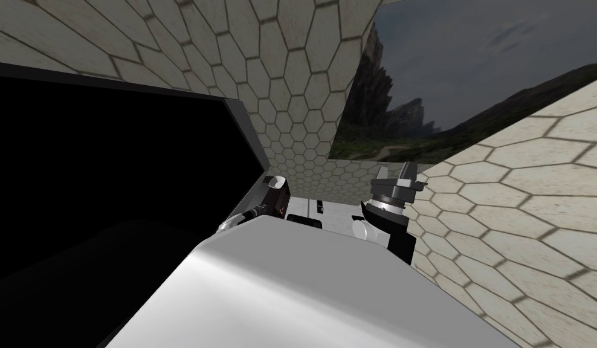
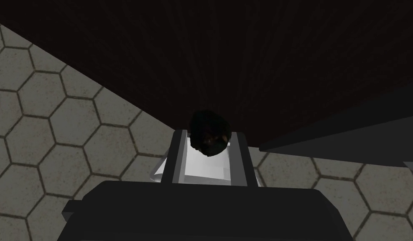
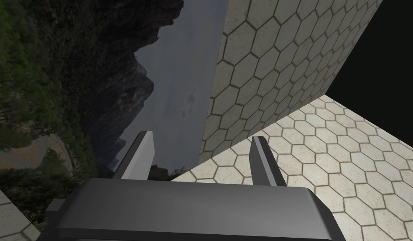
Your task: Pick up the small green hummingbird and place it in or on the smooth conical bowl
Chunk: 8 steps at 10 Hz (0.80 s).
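My left gripper (image 2: 210, 134) is shut on a small dark rounded lump, the hummingbird (image 2: 210, 130), which is pinched between the fingertips; it looks almost black, with a faint green tinge. Behind it is a flat, very dark surface. A white shape (image 2: 205, 165) shows between the fingers, closer to the gripper body than the lump, and I cannot tell what it is. In the head view the left gripper (image 1: 278, 190) sits just left of my chest's tip, by a grey-edged black area. My right gripper (image 3: 201, 150) stands open and holds nothing; it is raised on the right (image 1: 400, 176).
Hexagon-tiled walls (image 1: 291, 78) close in ahead and on the right. A large black area (image 1: 110, 175) with a grey edge takes the left side. A slanted dark grey edge (image 2: 339, 134) runs close beside the left gripper.
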Available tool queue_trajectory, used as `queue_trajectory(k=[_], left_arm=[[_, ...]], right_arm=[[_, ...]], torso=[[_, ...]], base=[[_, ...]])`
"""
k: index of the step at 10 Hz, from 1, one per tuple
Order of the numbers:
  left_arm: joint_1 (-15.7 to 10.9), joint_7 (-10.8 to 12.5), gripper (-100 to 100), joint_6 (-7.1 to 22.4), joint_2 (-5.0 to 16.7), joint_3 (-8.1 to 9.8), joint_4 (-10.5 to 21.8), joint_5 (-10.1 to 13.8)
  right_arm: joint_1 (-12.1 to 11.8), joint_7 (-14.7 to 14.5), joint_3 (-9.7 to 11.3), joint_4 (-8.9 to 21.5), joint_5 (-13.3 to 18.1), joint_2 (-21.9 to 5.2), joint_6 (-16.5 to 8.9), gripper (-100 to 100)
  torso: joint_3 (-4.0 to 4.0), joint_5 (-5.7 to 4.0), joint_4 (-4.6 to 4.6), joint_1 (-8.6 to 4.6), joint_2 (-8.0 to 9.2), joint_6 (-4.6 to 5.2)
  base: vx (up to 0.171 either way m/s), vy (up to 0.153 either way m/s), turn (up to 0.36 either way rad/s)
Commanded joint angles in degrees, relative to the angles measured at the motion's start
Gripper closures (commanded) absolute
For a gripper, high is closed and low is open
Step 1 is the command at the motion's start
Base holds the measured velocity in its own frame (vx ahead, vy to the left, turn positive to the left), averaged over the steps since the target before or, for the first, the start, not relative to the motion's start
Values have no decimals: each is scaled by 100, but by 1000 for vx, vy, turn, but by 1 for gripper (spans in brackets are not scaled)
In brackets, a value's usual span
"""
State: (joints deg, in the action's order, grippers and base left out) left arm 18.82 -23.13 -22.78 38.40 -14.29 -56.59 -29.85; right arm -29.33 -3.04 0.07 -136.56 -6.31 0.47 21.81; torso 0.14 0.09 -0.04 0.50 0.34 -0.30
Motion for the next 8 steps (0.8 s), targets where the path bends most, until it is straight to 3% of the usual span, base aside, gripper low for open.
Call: queue_trajectory(k=[1, 2, 5, 7, 8], left_arm=[[0, 0, 0, 0, 0, 0, 0, 0], [-12, 26, 100, -102, 168, 146, -42, -109], [23, 220, 100, -247, 534, 321, -144, -206], [33, 271, 100, -270, 612, 346, -169, -213], [56, 388, 100, -314, 781, 391, -225, -216]], right_arm=[[0, 0, 0, 0, 0, 0, 0, 0], [0, 0, 0, 0, 0, 0, 0, 0], [2, 0, 1, 0, 0, 1, 0, 0], [1, 0, 1, 0, 0, 1, 0, 0], [0, 0, 1, 0, 0, 1, 0, 0]], torso=[[0, 0, 0, 0, 0, 0], [-3, 0, -1, 1, -5, 0], [35, -15, 12, -55, 63, -2], [18, -16, 8, -57, 28, 4], [7, -13, 5, -42, 9, 6]], base=[[0, 0, 0], [-120, -96, -8], [-162, -143, -10], [-39, -104, -7], [-4, -70, -30]])
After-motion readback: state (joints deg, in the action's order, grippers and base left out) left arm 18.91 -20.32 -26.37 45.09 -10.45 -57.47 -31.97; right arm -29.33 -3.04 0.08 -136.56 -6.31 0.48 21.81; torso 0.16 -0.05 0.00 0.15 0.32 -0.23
